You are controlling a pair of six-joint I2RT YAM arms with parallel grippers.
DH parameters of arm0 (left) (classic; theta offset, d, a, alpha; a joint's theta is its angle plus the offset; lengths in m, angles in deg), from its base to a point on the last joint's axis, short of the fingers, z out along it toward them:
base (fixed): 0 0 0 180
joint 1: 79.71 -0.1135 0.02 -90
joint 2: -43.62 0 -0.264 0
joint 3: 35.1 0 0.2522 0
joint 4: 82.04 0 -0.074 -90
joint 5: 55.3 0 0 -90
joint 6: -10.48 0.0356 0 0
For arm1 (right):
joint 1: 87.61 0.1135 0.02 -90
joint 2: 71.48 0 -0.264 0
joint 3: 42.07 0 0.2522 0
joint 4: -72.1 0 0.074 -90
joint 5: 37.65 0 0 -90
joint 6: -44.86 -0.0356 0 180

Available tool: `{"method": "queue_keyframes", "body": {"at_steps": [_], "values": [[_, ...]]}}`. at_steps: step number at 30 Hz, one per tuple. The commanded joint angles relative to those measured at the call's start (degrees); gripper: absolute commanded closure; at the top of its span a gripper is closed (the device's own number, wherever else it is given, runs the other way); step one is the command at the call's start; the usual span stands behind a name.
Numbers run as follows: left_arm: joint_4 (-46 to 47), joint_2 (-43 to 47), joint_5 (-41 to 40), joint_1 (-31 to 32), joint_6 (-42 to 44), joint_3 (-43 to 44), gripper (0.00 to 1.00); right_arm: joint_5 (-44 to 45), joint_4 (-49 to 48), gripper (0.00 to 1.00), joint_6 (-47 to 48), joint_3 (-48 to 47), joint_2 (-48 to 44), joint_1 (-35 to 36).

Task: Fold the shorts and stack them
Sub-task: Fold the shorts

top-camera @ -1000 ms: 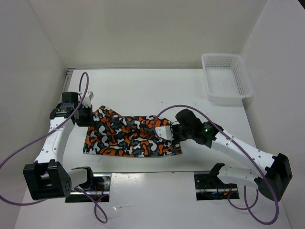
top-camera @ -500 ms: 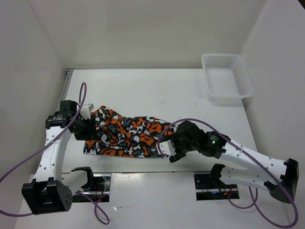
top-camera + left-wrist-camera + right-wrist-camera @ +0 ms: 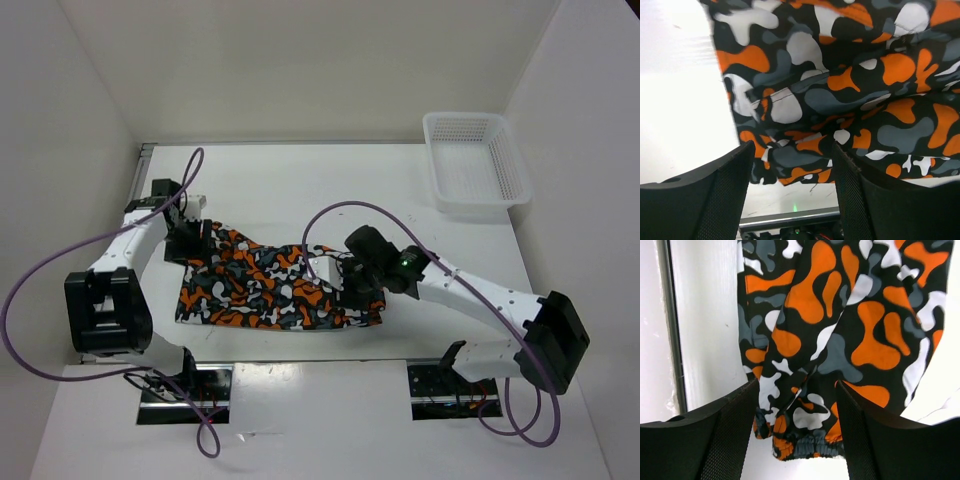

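From above, the shorts lie flat on the worktop, the left gripper at one end, the right gripper at the other; left wrist: jaws apart, released, shorts just ahead; right wrist: jaws apart, released, shorts beneath them.

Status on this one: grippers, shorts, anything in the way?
Left gripper open, right gripper open, both over shorts. Shorts on table, ungripped. Basket far corner, no obstruction.

I see the shorts spread out, left gripper at their left end, right gripper at their right. The basket sits well apart, far right.
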Motion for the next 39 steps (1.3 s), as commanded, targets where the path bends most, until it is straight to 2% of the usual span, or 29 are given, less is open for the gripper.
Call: {"method": "queue_keyframes", "body": {"at_steps": [1,6,14,17,21,25,26,29,30,31,34,36,38,39], "values": [[-3.18,-1.47,3.77,-0.26,0.21,-0.68,0.29,-3.19,4.10,0.32,-3.04,-2.74,1.31,-0.92],[-2.65,-2.62,3.78,0.35,0.21,-2.62,0.29,-0.91,4.11,0.30,-4.36,-1.51,2.55,-0.92],[-9.25,-3.06,4.92,-0.35,0.21,0.46,0.32,1.39,4.81,0.30,-2.78,0.33,3.08,-1.53],[-4.26,-2.26,1.68,0.61,0.21,-4.81,0.32,1.39,3.41,0.30,-2.78,1.38,3.08,-1.53],[-2.57,-5.07,2.55,1.14,0.21,-4.82,0.34,2.00,3.41,0.30,-1.11,1.39,3.60,-1.53],[-2.57,-6.31,1.84,1.14,0.21,-5.34,0.48,2.62,3.41,0.30,-0.58,2.44,4.13,-1.53],[-2.57,-6.31,1.24,1.14,0.21,-6.04,0.56,3.14,3.41,0.30,-0.58,2.44,4.13,-1.53],[-3.09,-6.92,0.70,1.14,0.21,-6.75,0.69,3.14,3.41,0.30,-0.58,3.15,4.13,-1.53],[-3.09,-6.92,0.70,1.14,0.21,-6.75,0.79,3.14,4.10,0.30,-0.58,3.15,4.13,-1.53],[-3.09,-7.44,0.18,1.14,0.21,-6.75,0.84,3.14,4.11,0.30,-0.58,3.67,4.13,-1.53],[-3.09,-7.45,0.17,1.14,0.21,-6.75,0.92,5.86,1.84,0.30,-0.58,4.98,4.13,-1.53],[-3.09,-6.84,-0.35,1.14,0.21,-6.06,0.94,9.55,0.34,0.30,0.03,6.30,4.83,-1.53],[-3.09,-5.26,-0.97,1.14,0.21,-4.39,0.95,11.48,-0.89,0.33,0.73,7.01,5.62,-1.53],[-3.09,-3.95,-2.27,1.14,0.21,-3.77,0.95,12.80,-0.90,0.39,1.26,7.01,6.49,-1.53]]}}
